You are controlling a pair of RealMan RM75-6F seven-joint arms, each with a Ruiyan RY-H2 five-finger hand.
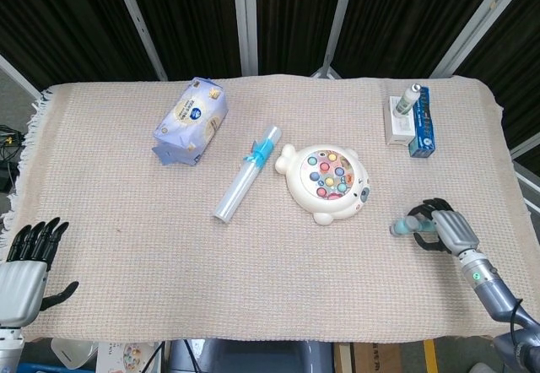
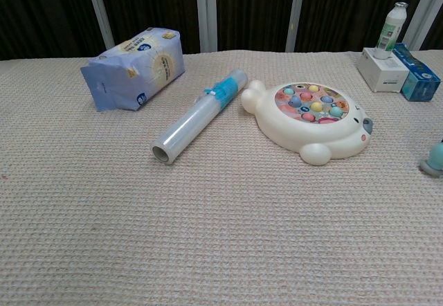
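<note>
At the table's right edge, a small teal toy hammer is enclosed by the curled fingers of the right hand (image 1: 445, 229), beside the white fishing toy (image 1: 327, 183). The left hand (image 1: 24, 265) is seen empty, fingers spread, off the near-left corner of the woven cloth (image 1: 126, 246).

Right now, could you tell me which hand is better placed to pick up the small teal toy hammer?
The right hand. Its fingers curl around the handle end of the teal toy hammer at the cloth's right edge, while the left hand hangs open off the near left corner, the whole cloth away.
</note>
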